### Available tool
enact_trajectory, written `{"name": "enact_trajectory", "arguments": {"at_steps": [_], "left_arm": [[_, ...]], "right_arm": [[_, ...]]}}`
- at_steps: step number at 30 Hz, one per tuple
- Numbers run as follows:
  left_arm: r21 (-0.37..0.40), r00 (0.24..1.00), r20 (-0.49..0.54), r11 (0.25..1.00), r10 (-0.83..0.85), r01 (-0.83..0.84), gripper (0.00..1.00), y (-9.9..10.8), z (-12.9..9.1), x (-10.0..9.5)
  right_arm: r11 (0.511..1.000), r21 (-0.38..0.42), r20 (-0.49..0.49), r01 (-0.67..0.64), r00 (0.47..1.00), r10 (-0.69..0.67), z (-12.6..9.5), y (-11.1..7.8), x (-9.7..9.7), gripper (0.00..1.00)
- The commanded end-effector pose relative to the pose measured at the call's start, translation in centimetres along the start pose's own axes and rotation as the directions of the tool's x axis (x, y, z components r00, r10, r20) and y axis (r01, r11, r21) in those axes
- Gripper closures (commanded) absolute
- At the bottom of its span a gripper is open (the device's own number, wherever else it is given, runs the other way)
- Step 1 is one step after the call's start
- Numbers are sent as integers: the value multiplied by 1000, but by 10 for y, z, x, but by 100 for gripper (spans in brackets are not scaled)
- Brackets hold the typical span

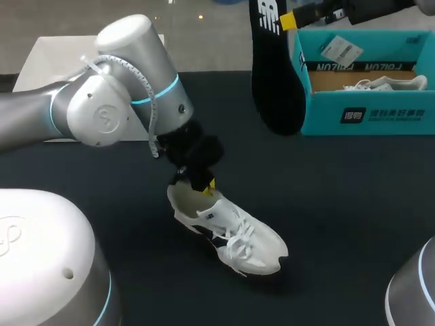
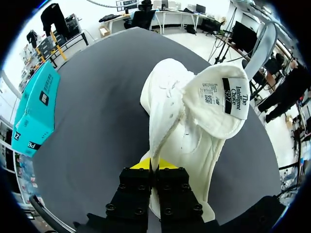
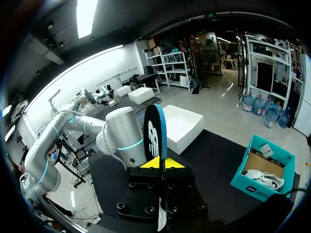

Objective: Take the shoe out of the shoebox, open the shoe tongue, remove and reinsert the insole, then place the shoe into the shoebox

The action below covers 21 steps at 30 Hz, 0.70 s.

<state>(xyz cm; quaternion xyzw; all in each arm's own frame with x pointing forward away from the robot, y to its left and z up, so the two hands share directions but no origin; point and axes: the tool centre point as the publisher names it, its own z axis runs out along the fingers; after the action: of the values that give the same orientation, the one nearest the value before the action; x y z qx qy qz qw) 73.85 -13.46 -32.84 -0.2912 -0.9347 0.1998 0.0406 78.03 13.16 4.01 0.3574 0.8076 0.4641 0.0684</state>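
Status: the task is sitting at roughly its midpoint.

The shoe [image 1: 228, 234] is lying out of the shoebox [image 1: 367, 115], on the dark table [image 1: 353, 204], well apart from the box. In the left wrist view its tongue [image 2: 218, 104] is standing folded back, leaving the opening exposed. The left gripper [image 1: 204, 187] is pinching the shoe's rim at the heel end, fingers nearly together with the edge between them.

The insole [image 1: 275, 75] is hanging clear of the shoe, in the air beside the shoebox. The right gripper [image 1: 289, 20] is clamping its upper end, jaws narrow on the thin edge.

A second shoe [image 1: 387, 83] is lying inside the box.

Judged done: shoe out, tongue opened, insole removed. Judged outstanding: reinserting the insole and returning the shoe to the shoebox.
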Motion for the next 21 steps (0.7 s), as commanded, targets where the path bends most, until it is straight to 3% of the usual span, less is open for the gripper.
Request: {"name": "enact_trajectory", "arguments": {"at_steps": [1,10,21], "left_arm": [[-83,987,-77,986,141,-148,100,-10,-7,-8],[-30,894,-171,905,413,-424,100,-25,-16,-4],[1,855,-208,874,475,-486,100,-23,-15,4]], "right_arm": [[1000,2,1,-1,1000,1,2,1,0,100],[1000,2,1,-1,1000,1,2,1,0,100],[1000,2,1,-1,1000,1,2,1,0,100]]}}
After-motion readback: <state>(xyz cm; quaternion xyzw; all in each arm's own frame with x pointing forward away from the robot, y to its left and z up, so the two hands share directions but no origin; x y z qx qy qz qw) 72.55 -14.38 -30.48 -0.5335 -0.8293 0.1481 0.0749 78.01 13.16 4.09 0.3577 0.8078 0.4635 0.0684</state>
